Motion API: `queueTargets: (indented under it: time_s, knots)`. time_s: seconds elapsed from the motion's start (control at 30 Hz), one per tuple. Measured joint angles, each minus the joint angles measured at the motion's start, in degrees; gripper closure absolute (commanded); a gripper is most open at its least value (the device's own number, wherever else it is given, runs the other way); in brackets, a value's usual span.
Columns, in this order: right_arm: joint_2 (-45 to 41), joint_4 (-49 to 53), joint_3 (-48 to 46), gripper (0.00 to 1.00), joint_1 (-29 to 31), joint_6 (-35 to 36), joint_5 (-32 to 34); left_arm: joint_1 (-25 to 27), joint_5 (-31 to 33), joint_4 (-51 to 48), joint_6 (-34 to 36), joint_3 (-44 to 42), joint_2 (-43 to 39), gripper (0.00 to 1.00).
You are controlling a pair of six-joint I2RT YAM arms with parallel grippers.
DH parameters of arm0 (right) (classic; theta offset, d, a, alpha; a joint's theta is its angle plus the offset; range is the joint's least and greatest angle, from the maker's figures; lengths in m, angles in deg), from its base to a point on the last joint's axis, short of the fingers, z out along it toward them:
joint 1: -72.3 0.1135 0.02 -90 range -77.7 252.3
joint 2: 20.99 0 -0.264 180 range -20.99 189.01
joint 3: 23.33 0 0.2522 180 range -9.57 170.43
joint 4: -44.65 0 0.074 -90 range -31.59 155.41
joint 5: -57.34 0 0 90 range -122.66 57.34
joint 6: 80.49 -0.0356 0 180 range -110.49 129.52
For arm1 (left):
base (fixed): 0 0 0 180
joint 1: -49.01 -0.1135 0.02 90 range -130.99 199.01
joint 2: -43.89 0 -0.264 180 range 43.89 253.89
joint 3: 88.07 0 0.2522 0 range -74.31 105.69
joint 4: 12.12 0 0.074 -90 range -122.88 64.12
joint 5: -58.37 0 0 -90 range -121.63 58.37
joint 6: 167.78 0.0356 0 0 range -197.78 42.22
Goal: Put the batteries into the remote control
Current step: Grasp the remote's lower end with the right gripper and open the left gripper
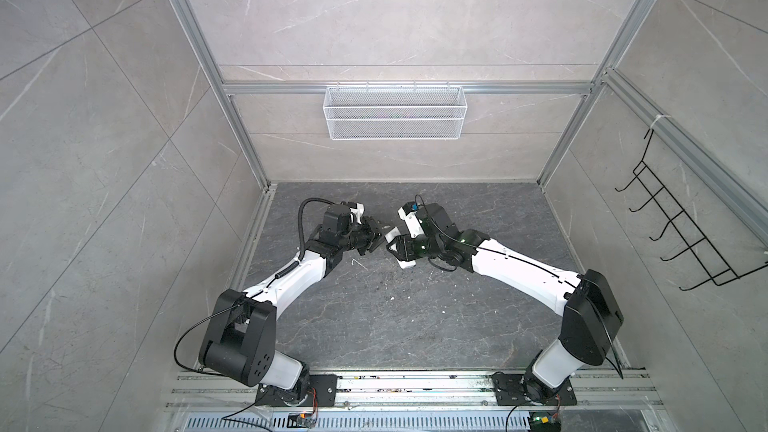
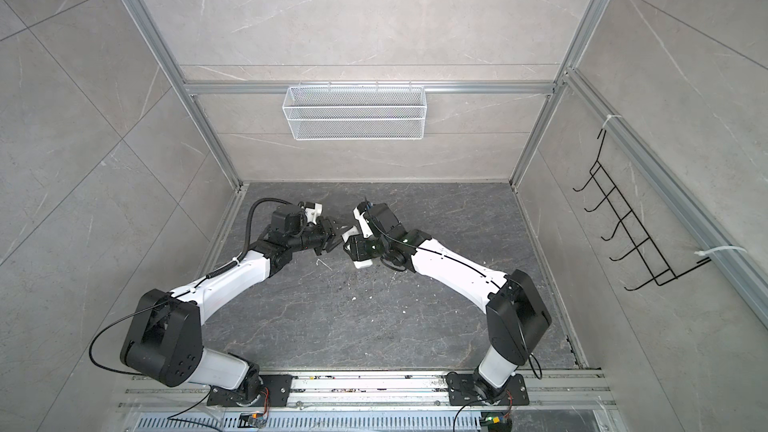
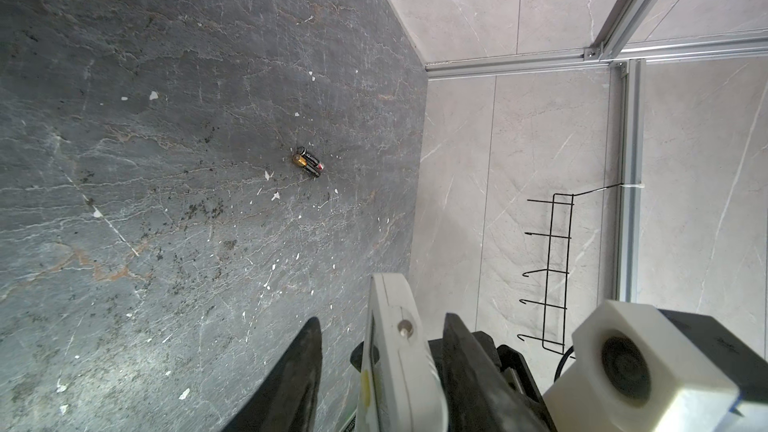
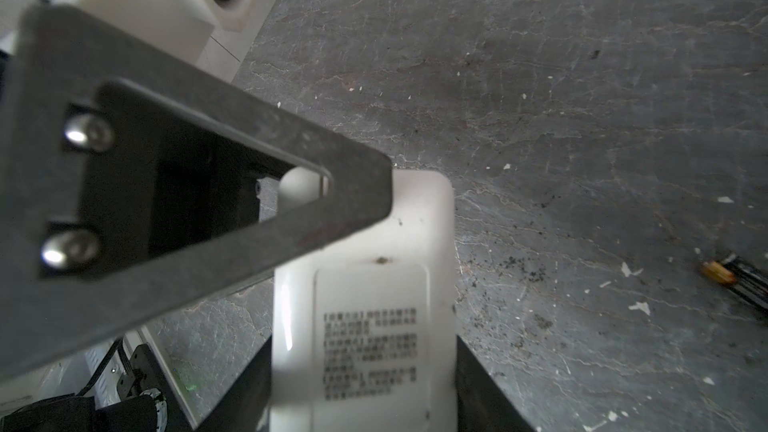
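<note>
Two batteries point(image 3: 308, 162) lie touching on dark tabletop point(image 3: 124, 201), well apart from remote control point(image 4: 365, 305); right gripper point(image 4: 363, 342) pinches it from 3 o'clock in both top views; left gripper point(image 3: 382, 320), from 9 o'clock, straddles its tip, jaws spread, gap one side.

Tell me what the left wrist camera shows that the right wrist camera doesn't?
Only the left wrist view: the black wire hook rack on the pale wall, and the white plastic remote control seen edge-on.
Only the right wrist view: the printed label on the remote's plain back, and the left jaws' grey triangular finger crossing its tip.
Both: the two small dark batteries lying together on the dark grey marbled tabletop, and the remote itself.
</note>
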Motion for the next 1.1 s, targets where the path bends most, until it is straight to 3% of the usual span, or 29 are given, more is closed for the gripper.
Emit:
queueTargets:
  time_s: [0.3,0.6,0.77,0.87,1.1]
  knots:
    - [4.5,3.4,6.4,0.49,1.0,1.3,0.0,-0.2,-0.9,-1.8,1.9,0.0,0.0,0.71]
    - [8.0,6.8,9.8,0.48,1.6,2.3,0.2,-1.2,0.3,-5.1,4.0,0.1,0.0,0.90]
    - [8.8,7.0,11.0,0.25,1.7,2.0,0.7,-2.4,-0.5,-2.3,4.1,-0.5,0.7,0.99]
    - [8.9,7.0,11.0,0.16,1.7,1.2,0.9,-3.5,-0.5,3.3,4.0,-2.9,3.1,1.00]
    - [9.1,5.5,10.5,0.14,1.7,-2.4,2.0,-6.7,-0.4,18.2,3.7,-10.8,15.8,1.00]
